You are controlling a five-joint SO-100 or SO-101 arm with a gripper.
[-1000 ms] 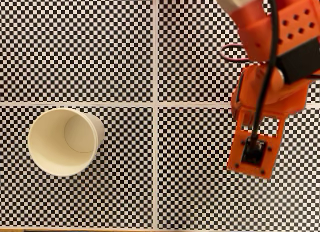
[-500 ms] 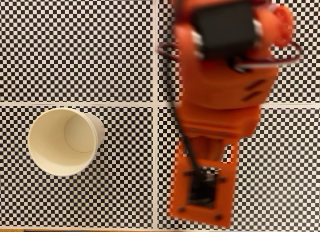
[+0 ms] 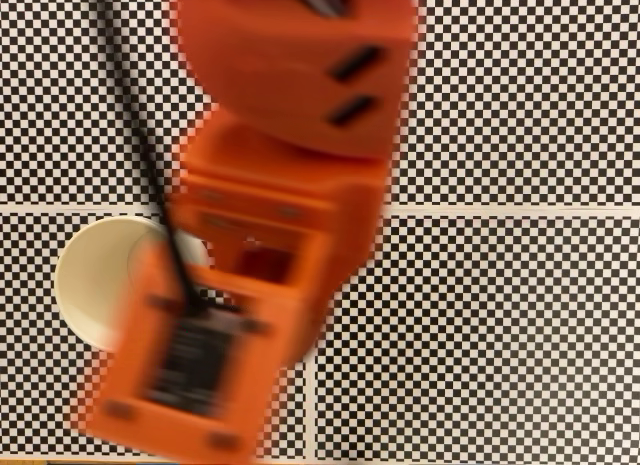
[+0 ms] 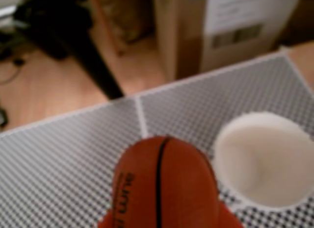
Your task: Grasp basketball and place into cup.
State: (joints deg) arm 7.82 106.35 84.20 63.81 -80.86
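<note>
One basketball (image 4: 164, 186) — one cup (image 4: 265, 159) — one cardboard box (image 4: 221, 27).

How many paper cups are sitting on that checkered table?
1. The cup stands right of the basketball in the wrist view; in the fixed view it is at the left, partly covered by the arm.

Orange basketball (image 4: 164, 186) held aloft left of upright, empty white cup (image 4: 265, 162)

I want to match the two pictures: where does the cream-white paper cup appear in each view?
Fixed view: the cream-white paper cup sits at left-centre, its right side covered by the orange arm.
Wrist view: at right, beside the orange basketball.
Shared landmark: the white line across the checkered mat.
</note>
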